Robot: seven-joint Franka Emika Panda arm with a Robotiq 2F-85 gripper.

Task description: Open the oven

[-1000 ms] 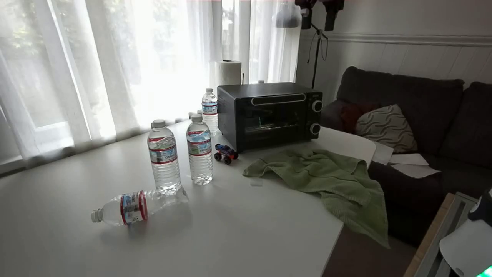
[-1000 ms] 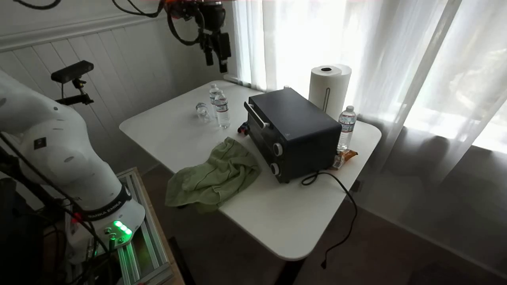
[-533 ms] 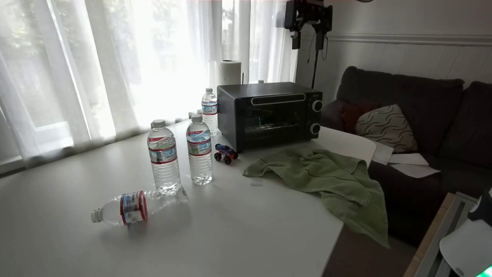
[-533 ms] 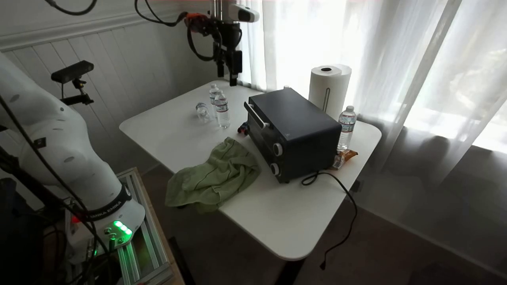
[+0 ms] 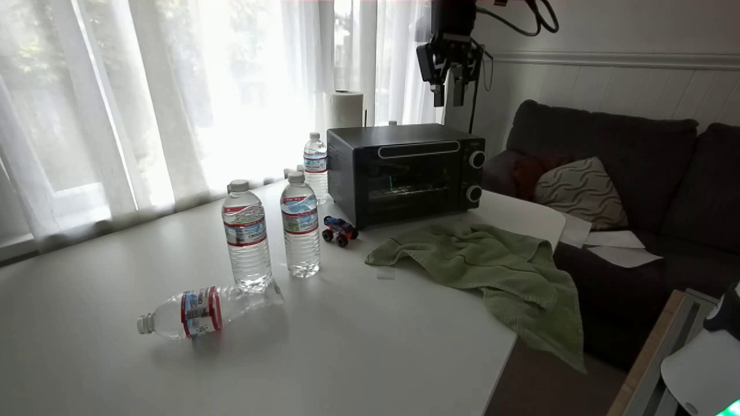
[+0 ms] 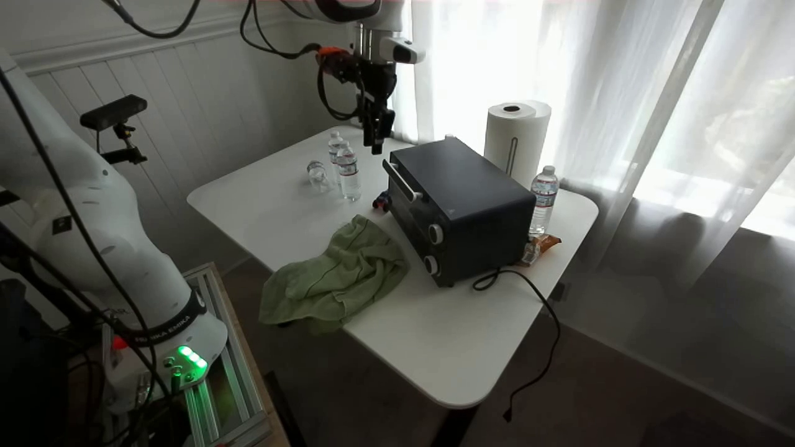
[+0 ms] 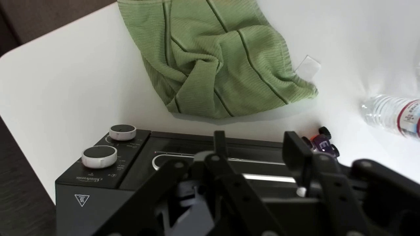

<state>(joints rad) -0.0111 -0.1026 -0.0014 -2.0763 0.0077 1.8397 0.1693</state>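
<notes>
White table; closed oven, rack inside.

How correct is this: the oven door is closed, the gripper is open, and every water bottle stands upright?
Not quite: an exterior view shows one water bottle lying on its side. The oven door is closed and the gripper is open.

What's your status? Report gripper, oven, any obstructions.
Gripper clear of oven, jaws open, empty. Door shut. Green towel in front, might hinder the door's drop. Toy truck near front corner.
</notes>
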